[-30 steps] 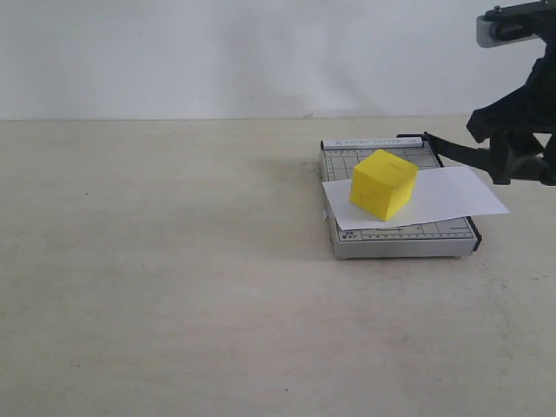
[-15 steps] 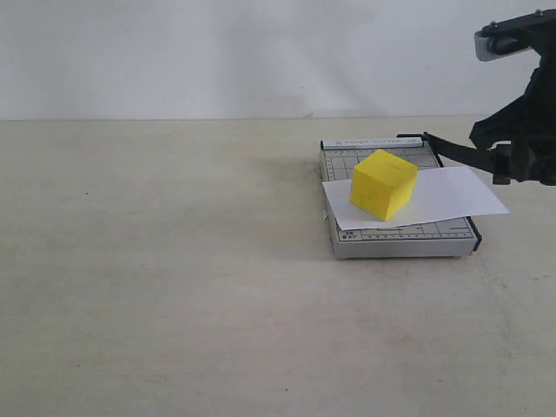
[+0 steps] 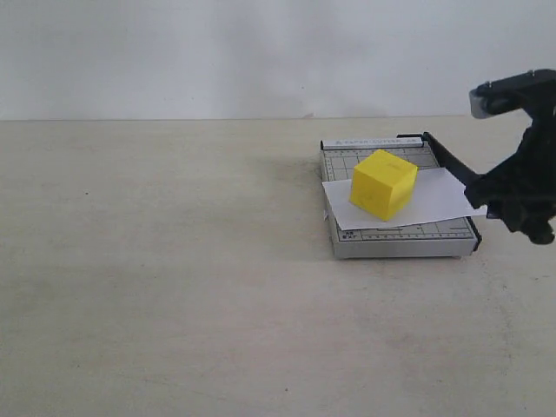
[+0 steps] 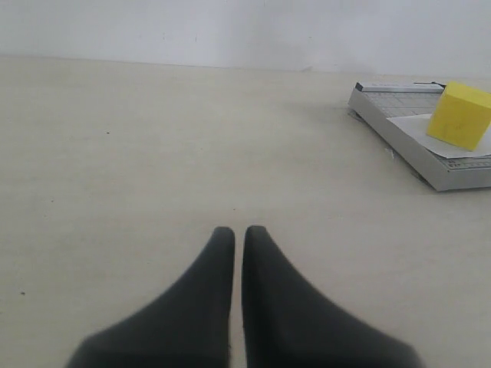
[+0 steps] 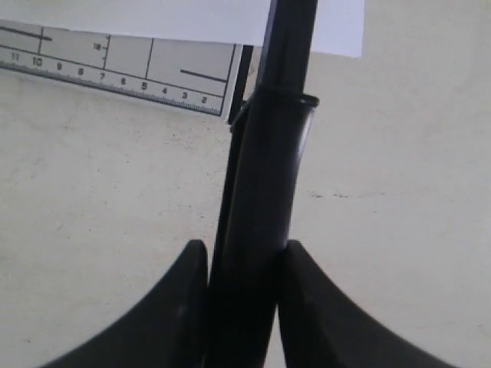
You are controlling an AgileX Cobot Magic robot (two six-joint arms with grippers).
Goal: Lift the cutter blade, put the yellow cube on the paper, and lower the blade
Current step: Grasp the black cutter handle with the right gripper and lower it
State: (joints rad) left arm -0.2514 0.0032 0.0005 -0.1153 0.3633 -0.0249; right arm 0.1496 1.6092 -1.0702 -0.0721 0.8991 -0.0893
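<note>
While the right tool (image 5: 245, 264) is clamped on the thick handle of the cutter blade (image 5: 268, 192), lowering it seems to call for a steady push along the hinge's arc, with no twist, until the blade lies flat on the grey trimmer (image 3: 400, 239). Beyond the tool's tips the paper (image 3: 439, 195) runs under the blade. The yellow cube (image 3: 383, 184) sits on the paper, off to the side of the blade's path. The left tool (image 4: 238, 238), pressed together, hangs over the bench (image 4: 115, 153), well apart and obstructing nothing.
</note>
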